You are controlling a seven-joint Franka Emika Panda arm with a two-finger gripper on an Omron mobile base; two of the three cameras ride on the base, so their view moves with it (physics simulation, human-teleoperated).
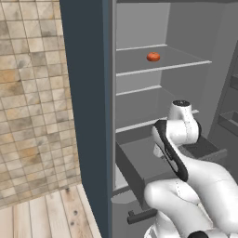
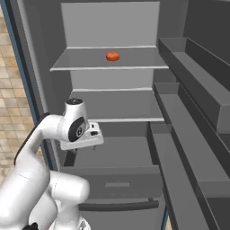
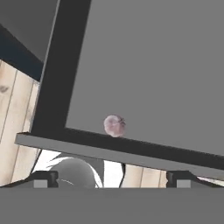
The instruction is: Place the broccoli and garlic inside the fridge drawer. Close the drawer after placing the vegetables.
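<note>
While the gripper (image 3: 112,177) hangs spread, the garlic (image 3: 114,125) lies on the fridge drawer (image 3: 148,70) floor; plank flooring (image 3: 17,127) beside.

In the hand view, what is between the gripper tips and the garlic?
In the hand view, the drawer's front wall crosses between the gripper and the garlic. The garlic lies inside the drawer, against that wall.

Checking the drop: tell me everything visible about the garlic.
The garlic is a small rounded pinkish-white bulb with faint darker mottling. In the hand view it lies on the flat grey floor inside the fridge drawer, right by a dark wall of the drawer. It lies free of the gripper's fingertips. The picture is too soft to show its tip.
</note>
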